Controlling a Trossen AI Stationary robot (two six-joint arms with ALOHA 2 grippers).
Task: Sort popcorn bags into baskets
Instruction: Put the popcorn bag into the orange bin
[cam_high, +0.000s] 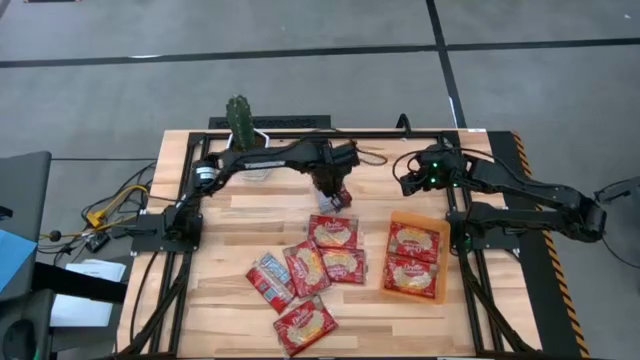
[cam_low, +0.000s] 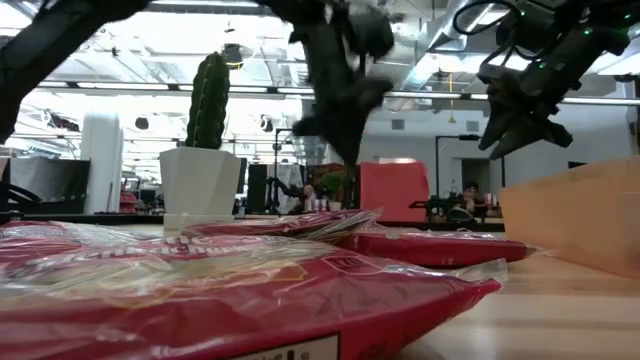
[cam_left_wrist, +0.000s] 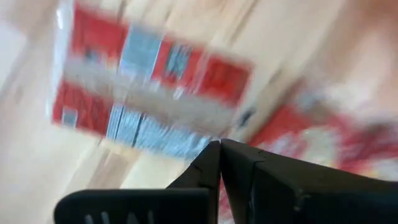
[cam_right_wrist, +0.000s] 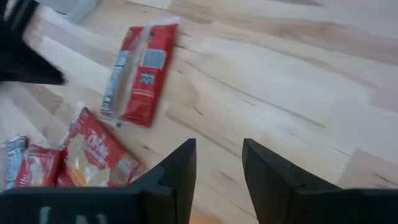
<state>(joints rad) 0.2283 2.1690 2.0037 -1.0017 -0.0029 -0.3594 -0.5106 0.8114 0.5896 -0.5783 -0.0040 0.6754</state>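
Left gripper hangs over the far-centre packet, fingers together and, far as I can tell, gripping nothing. Open it before you go down on that packet, then pinch an edge. Right gripper sits beyond the orange tray, fingers apart, empty. Two bags are in the tray, the rest loose mid-table. Carry low, clear the tray wall.

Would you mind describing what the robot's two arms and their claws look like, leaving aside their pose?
Both arms are dark, nearly black, built of slim jointed segments with black cables looping alongside. The right arm shows small green lights near its wrist; the left arm has a silvery ring at one joint. The left claw and right claw each have two flat, matte black fingers with squared tips.
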